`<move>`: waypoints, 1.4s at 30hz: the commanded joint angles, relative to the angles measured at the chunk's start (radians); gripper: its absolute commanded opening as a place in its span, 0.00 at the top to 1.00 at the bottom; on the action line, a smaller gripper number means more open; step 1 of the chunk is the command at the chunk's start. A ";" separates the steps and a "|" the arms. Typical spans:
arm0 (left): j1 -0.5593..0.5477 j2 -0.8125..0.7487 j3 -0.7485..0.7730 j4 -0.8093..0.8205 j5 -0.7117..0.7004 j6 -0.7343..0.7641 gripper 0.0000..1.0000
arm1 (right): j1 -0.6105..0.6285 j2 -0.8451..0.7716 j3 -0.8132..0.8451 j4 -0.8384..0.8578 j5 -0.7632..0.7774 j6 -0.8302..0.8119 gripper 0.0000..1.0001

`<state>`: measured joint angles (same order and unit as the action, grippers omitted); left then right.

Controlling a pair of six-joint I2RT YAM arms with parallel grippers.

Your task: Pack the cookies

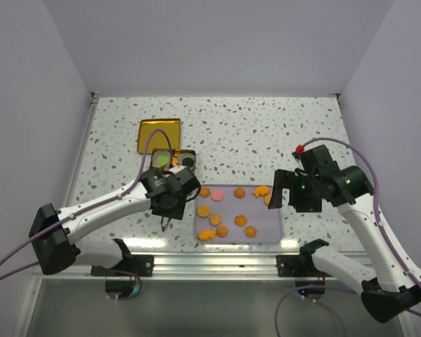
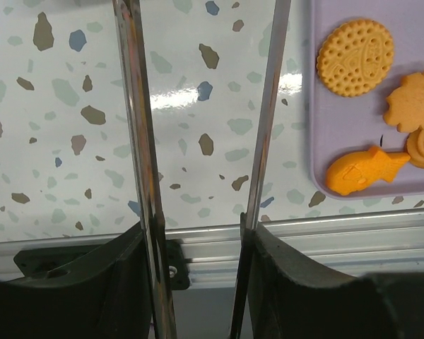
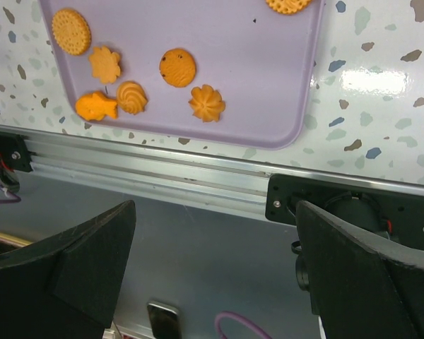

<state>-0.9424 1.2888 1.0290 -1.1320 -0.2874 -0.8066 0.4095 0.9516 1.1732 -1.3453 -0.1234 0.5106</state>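
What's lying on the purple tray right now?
Orange cookies, rounds and flower shapes, a fish-shaped cookie, plus one pink round. From above, the right gripper covers the tray's far right corner.

Orange cookies [image 1: 204, 210] and a pink cookie [image 1: 217, 196] on a lilac tray [image 1: 266, 223]; white table [image 1: 266, 133] speckled grey-blue and brown.

Parted claw [image 2: 203, 21], speckled table [image 2: 56, 141], cookies [image 2: 355, 56] on purple tray [image 2: 332, 127]
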 commanded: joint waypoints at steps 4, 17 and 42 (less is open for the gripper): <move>0.007 -0.005 0.075 -0.034 -0.030 0.004 0.48 | 0.003 0.007 0.006 0.015 -0.019 -0.021 0.01; 0.016 0.159 0.417 -0.058 -0.070 0.093 0.50 | 0.005 0.013 0.019 0.011 -0.009 -0.029 0.01; 0.177 0.897 0.945 0.314 0.105 0.130 0.56 | 0.003 -0.024 0.181 -0.170 0.186 -0.063 0.01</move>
<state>-0.7891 2.1498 1.9926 -0.9447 -0.2214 -0.6693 0.4107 0.9310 1.3159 -1.3468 0.0322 0.4625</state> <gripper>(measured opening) 0.454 0.986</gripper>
